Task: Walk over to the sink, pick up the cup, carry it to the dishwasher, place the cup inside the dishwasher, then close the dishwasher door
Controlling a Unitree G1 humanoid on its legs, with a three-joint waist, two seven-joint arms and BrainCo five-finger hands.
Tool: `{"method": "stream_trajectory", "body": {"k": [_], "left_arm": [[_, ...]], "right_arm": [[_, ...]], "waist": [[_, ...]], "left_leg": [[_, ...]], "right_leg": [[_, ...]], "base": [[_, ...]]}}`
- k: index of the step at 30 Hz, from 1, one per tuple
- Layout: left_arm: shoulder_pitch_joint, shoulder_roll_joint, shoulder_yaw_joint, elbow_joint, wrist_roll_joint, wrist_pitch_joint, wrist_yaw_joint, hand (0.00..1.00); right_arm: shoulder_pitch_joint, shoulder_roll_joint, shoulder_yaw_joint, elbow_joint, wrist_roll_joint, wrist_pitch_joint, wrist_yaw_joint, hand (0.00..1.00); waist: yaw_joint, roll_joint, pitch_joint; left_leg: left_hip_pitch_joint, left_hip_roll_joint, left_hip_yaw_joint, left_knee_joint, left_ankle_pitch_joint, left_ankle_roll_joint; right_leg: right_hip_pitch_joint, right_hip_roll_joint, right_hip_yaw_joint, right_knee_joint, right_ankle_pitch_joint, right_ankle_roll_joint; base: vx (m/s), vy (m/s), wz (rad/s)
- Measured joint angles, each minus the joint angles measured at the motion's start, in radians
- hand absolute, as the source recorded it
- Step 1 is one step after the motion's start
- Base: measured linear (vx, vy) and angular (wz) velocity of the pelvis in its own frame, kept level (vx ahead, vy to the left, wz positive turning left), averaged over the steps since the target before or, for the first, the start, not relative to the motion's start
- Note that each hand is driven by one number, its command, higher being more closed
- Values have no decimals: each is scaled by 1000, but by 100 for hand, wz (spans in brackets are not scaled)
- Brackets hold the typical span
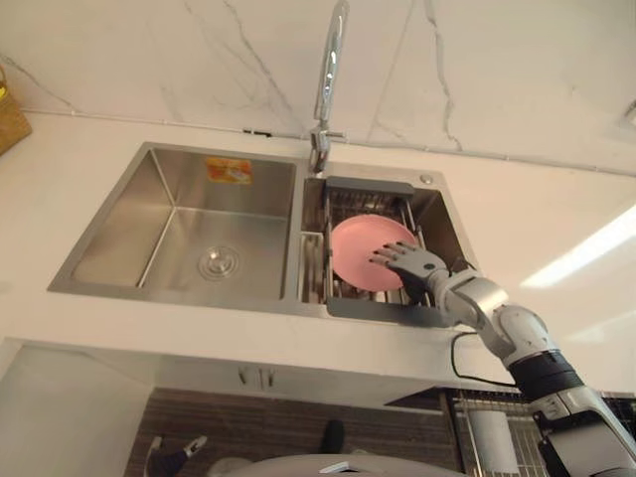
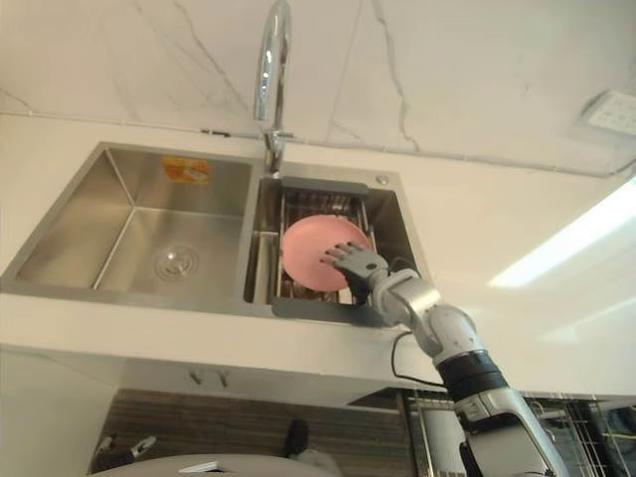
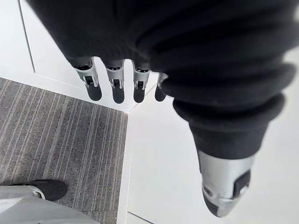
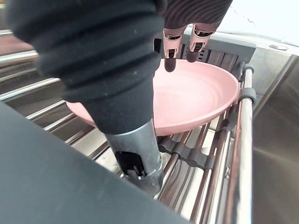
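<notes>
Pink bowl is what the pictures show in the sink, and not a cup. It lies tilted on a wire rack that sits across the small right basin, with its hollow side turned up toward the head camera. The rack has dark grey end pieces, and its metal rails run close along both sides of the bowl.

The right robot hand reaches in over the near end of the rack. Its fingers are stretched out and a little spread above the inside of the bowl, and the thumb hangs apart, below the near rim. The hand does not pinch anything. I cannot tell if the fingertips touch the bowl.

The left robot hand hangs low beside a white cabinet, over a grey striped floor, with straight fingers and holding nothing.

An orange and yellow sticker is on the back wall of the large left basin; its print is too small to read. That basin is wide, with a round drain in the bottom. The faucet rises behind the divider between the two basins. The white desk goes around the sink on all sides, broad on the right of the small basin.
</notes>
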Motion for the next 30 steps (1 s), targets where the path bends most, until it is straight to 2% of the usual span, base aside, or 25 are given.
{"method": "stream_trajectory", "body": {"k": [1,2,12,15,27,30], "left_arm": [[0,0,-1,0,0,0,0,0],[0,0,-2,0,0,0,0,0],[0,1,-14,-1,0,1,0,0],[0,3,-30,-1,0,1,0,0],[3,6,-29,-1,-1,0,15,0],[4,6,-27,-1,-2,-1,24,0]], "right_arm": [[0,0,8,5,-16,0,-1,0],[0,0,15,16,-32,0,-1,100],[-42,0,26,86,-65,2,-49,100],[-44,0,28,127,-76,1,-83,100],[-69,0,35,143,-88,7,-281,100],[-70,-1,-12,108,-26,25,-328,100]], "waist": [[0,0,0],[1,0,0],[8,-2,1],[10,-3,2],[4,-3,5],[2,-1,6]], "left_leg": [[0,0,0,0,0,0],[0,-1,-1,0,0,0],[-5,-5,-24,0,6,2],[-1,-5,-25,-1,6,2],[-1,-5,-25,-1,6,2],[0,-6,-25,-1,6,2]], "right_leg": [[0,0,-1,0,0,0],[0,-1,-2,0,0,0],[8,-9,-24,0,-2,2],[13,-9,-25,0,-2,3],[13,-9,-25,0,-3,4],[13,-9,-24,0,-3,4]], "base": [[0,0,0],[0,0,0],[-4,15,7],[0,0,0],[0,0,0],[0,0,0]]}}
